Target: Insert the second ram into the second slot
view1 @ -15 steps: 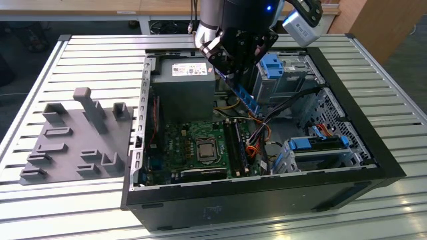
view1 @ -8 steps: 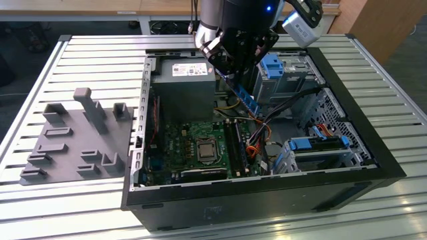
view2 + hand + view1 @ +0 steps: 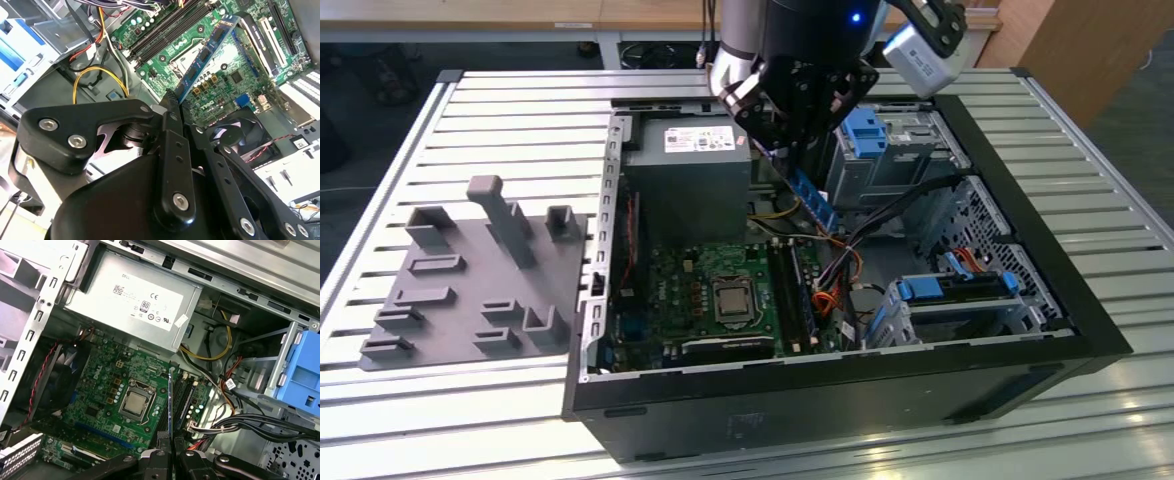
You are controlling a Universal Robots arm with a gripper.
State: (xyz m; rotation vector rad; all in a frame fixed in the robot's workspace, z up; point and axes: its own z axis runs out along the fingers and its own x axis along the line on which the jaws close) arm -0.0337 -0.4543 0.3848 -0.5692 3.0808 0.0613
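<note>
The desk (image 3: 494, 110) is ribbed bare metal with a dull sheen. The computer case (image 3: 827, 400) is matt black outside and unpainted grey sheet metal within. The pincer (image 3: 176, 102) has satin black links with shiny metal screws. The ram stick (image 3: 207, 50) is a glossy blue board carrying matt dark chips. The green main board (image 3: 100, 385) looks lacquered. The drive latch (image 3: 305, 375) is smooth light-blue plastic, and the holder block (image 3: 467, 280) is matt grey plastic.

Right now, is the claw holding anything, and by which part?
Yes: the claw is shut on the second ram, pinching it around the middle. The rest of the blue stick projects on both sides of the claw, not yet seated.
</note>
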